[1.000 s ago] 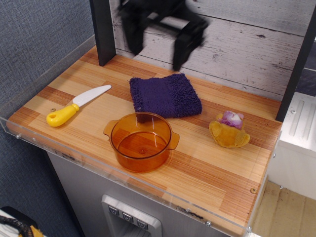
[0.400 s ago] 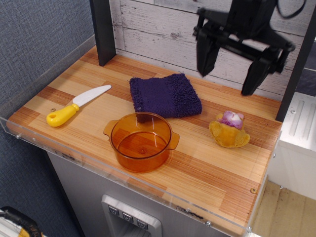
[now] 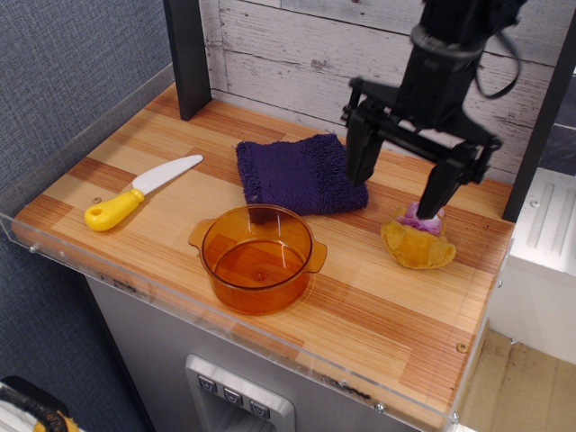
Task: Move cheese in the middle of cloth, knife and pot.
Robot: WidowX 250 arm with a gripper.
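Note:
The cheese [image 3: 418, 246], a small yellow-orange lump with a purple-and-white bit on top, lies on the wooden table at the right. My black gripper [image 3: 391, 192] hangs just above and behind it, open wide, with its right finger over the cheese's top and its left finger over the cloth's right edge. The dark purple cloth [image 3: 297, 173] lies at the back middle. The amber pot [image 3: 257, 256] stands in front of the cloth. The knife [image 3: 140, 192], white blade and yellow handle, lies at the left.
A dark post [image 3: 186, 56] stands at the back left and another at the far right edge [image 3: 540, 126]. A white plank wall [image 3: 297, 45] backs the table. A clear acrylic rim [image 3: 180, 297] runs along the table's front and left edges.
My gripper has swept from the back left, over the cloth, to the right and come down towards the cheese. The objects have not moved.

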